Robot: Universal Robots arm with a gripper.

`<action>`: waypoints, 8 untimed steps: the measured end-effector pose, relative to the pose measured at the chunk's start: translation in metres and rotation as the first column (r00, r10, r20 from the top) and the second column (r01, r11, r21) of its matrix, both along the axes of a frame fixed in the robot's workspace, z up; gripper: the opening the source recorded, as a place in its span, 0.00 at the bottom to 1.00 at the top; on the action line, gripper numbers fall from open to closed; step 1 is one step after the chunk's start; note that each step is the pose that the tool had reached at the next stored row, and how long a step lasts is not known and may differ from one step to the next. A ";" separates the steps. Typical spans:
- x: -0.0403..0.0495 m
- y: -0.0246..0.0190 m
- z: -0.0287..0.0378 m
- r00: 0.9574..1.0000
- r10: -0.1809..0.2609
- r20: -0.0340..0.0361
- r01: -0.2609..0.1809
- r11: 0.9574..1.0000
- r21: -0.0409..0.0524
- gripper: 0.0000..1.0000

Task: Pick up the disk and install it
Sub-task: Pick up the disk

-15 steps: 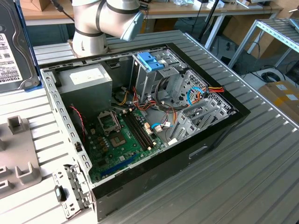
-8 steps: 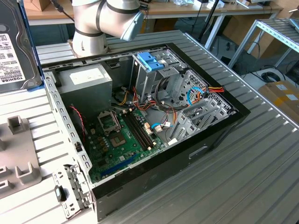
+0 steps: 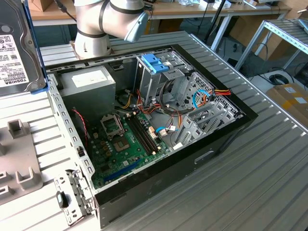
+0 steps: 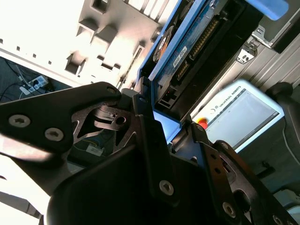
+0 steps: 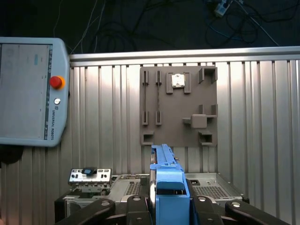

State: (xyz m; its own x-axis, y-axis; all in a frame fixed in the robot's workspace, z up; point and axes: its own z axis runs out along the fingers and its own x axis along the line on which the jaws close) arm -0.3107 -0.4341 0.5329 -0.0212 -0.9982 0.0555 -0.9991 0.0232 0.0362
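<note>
A ribbed metal counter carries the whole job, in a workshop with more benches behind. Nearest the wrist, the gripper is closed narrow on the disk, pinching its light-blue frame at one short end; in the first wrist view the disk stands edge-on between the black fingers. In the exterior view it hangs in the air at that view's left, clear of the counter. Below it lies a grey plate with raised blocks, and beside that a control tablet.

Further off sits the open computer case. Its drive cage has a bare blue bracket on top, and loose cables trail just beside the cage. The arm rises behind the case.

The grip looks slim for a heavy disk, so I judge it could tilt or slip. A tilted disk may jam on the cage rails, and those cables could snag the frame.
</note>
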 end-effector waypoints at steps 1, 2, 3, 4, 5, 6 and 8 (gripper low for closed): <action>0.0004 0.0000 0.0000 1.000 0.000 0.000 0.000 1.000 0.000 0.37; 0.0010 0.0000 -0.0002 1.000 0.000 0.000 0.000 1.000 0.000 0.37; 0.0013 0.0000 -0.0002 1.000 0.000 0.000 0.000 1.000 0.000 0.37; 0.0018 0.0000 -0.0002 1.000 0.000 0.000 0.000 1.000 0.000 0.37; 0.0024 0.0000 -0.0003 1.000 0.000 0.000 0.000 1.000 0.000 0.37; 0.0027 0.0000 -0.0003 1.000 0.000 0.000 0.000 1.000 0.000 0.37; 0.0037 0.0000 -0.0005 1.000 0.000 0.000 0.000 1.000 0.000 0.37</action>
State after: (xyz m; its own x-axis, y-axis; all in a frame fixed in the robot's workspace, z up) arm -0.3070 -0.4341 0.5324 -0.0213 -0.9982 0.0556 -0.9991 0.0234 0.0362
